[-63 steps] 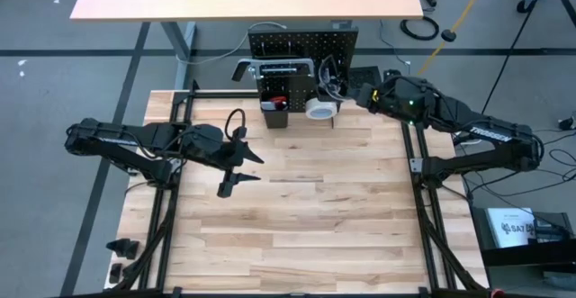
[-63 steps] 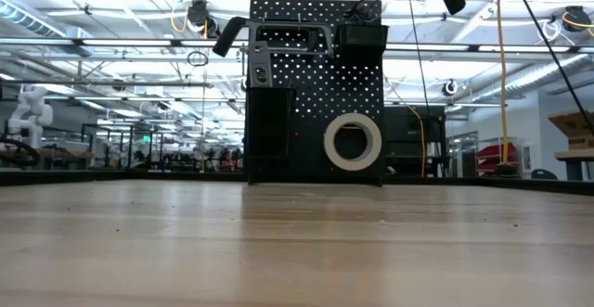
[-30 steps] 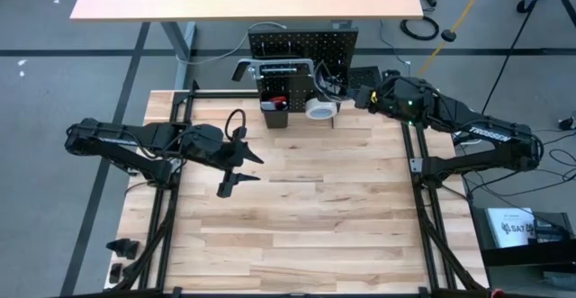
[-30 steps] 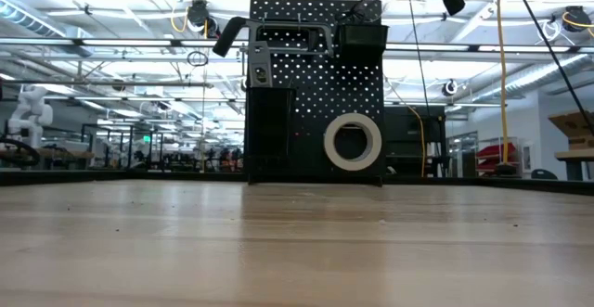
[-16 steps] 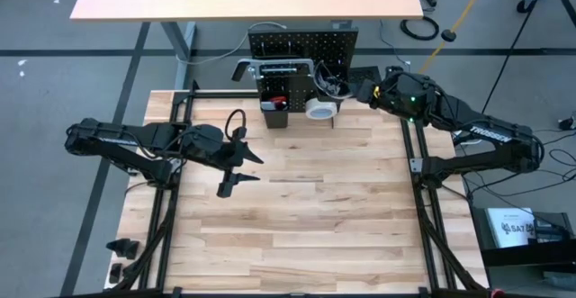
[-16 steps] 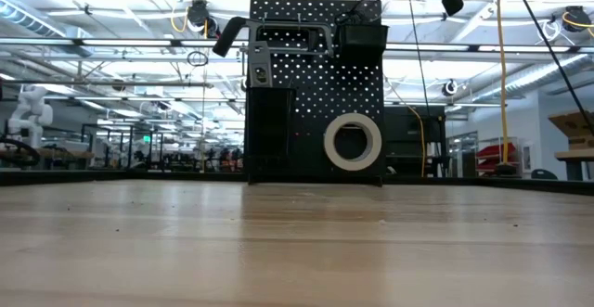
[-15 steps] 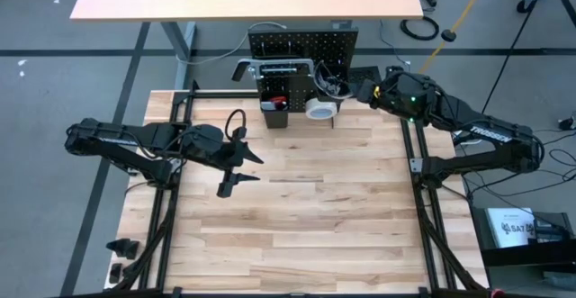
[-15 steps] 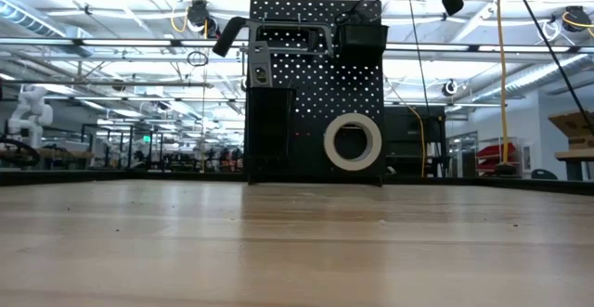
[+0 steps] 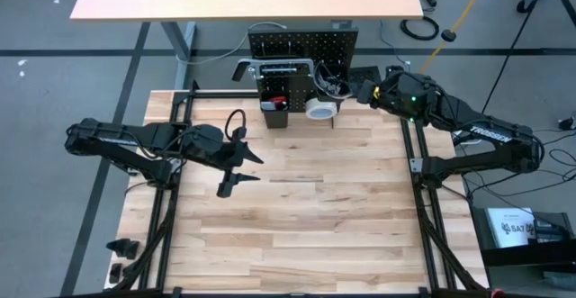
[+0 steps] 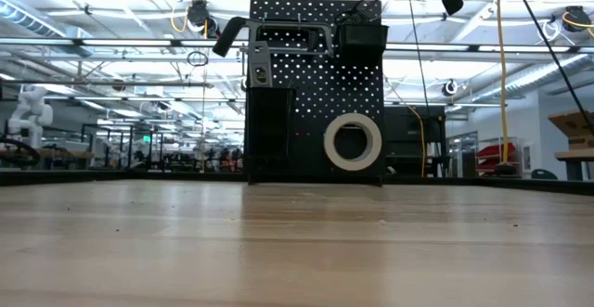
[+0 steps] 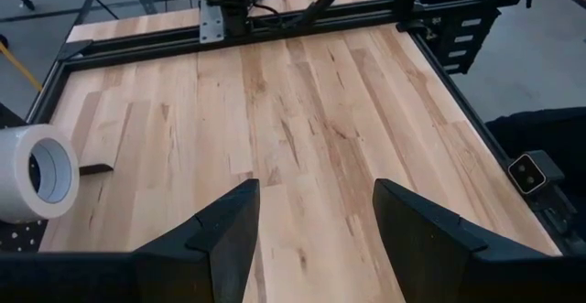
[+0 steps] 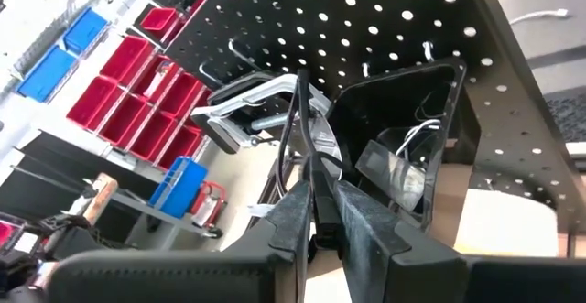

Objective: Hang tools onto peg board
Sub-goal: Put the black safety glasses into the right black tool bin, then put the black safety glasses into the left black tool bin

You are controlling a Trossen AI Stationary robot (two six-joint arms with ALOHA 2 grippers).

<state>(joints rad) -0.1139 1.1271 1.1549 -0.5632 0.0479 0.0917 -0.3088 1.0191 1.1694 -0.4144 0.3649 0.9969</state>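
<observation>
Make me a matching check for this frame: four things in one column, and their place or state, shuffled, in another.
Things:
1. white tape roll
2. left gripper
3. right gripper
4. grey hacksaw

Place or state:
A. open over the bare tabletop
B. hanging low on the peg board
C. shut on a thin black tool at the board's upper bin
D. hung across the board's top

Pairs: 1-B, 2-A, 3-C, 4-D

One peg board (image 10: 314, 89), one tape roll (image 10: 352, 141), two bins (image 10: 362, 39).

Robotics lab, red storage bins (image 12: 137, 74), ceiling trusses (image 10: 111, 52)
</observation>
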